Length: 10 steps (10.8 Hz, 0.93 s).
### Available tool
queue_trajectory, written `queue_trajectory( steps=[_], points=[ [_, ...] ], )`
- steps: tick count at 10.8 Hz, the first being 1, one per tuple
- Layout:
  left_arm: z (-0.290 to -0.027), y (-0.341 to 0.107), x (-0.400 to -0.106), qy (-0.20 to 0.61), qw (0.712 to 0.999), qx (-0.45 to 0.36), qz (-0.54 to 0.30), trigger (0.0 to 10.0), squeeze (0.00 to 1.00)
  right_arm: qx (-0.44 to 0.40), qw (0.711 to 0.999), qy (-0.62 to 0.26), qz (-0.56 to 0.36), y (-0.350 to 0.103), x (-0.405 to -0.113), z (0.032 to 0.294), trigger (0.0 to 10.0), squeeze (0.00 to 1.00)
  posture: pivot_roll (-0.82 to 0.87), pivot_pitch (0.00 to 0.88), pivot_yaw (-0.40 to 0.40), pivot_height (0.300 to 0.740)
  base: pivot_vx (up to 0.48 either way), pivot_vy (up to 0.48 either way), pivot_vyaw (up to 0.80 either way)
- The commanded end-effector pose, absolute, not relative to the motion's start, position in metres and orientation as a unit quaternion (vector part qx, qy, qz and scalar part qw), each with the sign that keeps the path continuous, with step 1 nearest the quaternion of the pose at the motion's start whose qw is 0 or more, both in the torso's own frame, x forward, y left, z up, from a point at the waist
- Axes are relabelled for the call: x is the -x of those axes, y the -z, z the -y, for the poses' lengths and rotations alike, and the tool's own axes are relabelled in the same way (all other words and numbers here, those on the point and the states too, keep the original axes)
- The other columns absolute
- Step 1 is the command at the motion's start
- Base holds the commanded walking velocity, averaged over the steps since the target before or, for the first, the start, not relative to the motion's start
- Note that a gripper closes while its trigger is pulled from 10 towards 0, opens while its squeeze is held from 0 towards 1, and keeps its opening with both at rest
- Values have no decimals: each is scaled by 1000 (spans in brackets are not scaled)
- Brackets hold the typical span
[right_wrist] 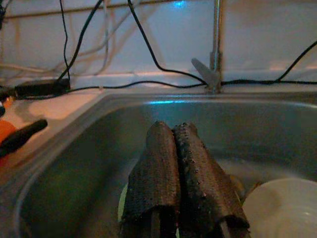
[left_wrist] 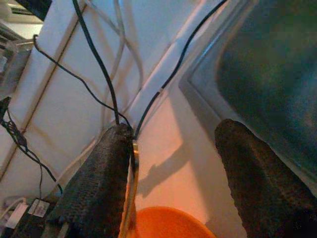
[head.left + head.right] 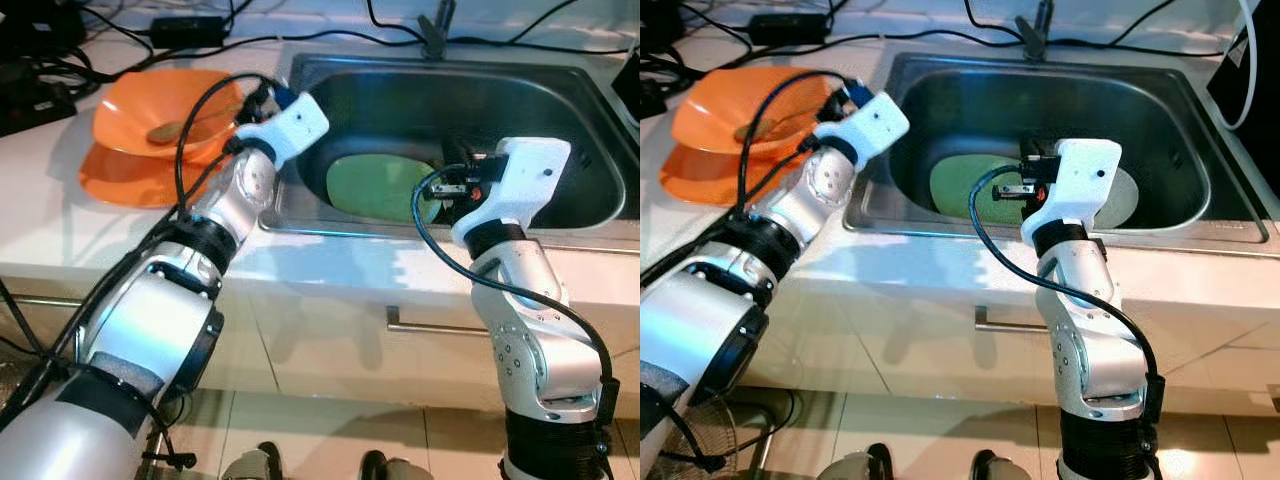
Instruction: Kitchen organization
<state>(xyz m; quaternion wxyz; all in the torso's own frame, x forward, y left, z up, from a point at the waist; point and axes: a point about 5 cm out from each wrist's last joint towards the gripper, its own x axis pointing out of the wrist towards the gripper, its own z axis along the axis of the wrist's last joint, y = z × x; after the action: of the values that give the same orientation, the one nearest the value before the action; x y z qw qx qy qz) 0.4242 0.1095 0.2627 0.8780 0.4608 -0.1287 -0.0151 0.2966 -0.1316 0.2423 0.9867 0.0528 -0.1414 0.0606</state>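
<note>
Sink (image 3: pixel 590 215) fills the upper right of the frame, a green plate (image 3: pixel 375 188) flat on its floor. Right pincer (image 1: pixel 173 163), fingers pressed together, hangs above it. Left pincer (image 2: pixel 173 163), spread wide, hovers over the bench (image 3: pixel 40 200) between sink rim and orange bowls (image 3: pixel 150 125).

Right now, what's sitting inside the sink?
A green plate lies on the bottom of the sink, and a white dish lies beside it. The right pincer, shut, and its wrist cover part of both, so anything beneath them is hidden.
</note>
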Motion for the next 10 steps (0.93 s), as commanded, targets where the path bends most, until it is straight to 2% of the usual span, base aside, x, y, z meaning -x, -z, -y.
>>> queue_trajectory(
  steps=[1, 3, 4, 10],
  points=[
    [-114, -269, -425, -3, 880, -457, 130, 10000, 0, -53, 987, -56, 144, -244, -292, 134, 10000, 0, -114, 256, -8, 740, 0, 0, 0],
    [-118, -270, -426, -16, 881, -455, 127, 10000, 0, -52, 987, -57, 139, -243, -291, 134, 10000, 0, -119, 253, -14, 740, 0, 0, 0],
    [-118, -271, -426, -20, 882, -453, 130, 0, 0, -51, 987, -57, 138, -242, -291, 135, 10000, 0, -119, 252, -16, 740, 0, 0, 0],
    [-119, -276, -426, -33, 880, -452, 142, 0, 0, -50, 989, -55, 130, -238, -292, 134, 10000, 0, -115, 241, -15, 740, 0, 0, 0]
  ],
)
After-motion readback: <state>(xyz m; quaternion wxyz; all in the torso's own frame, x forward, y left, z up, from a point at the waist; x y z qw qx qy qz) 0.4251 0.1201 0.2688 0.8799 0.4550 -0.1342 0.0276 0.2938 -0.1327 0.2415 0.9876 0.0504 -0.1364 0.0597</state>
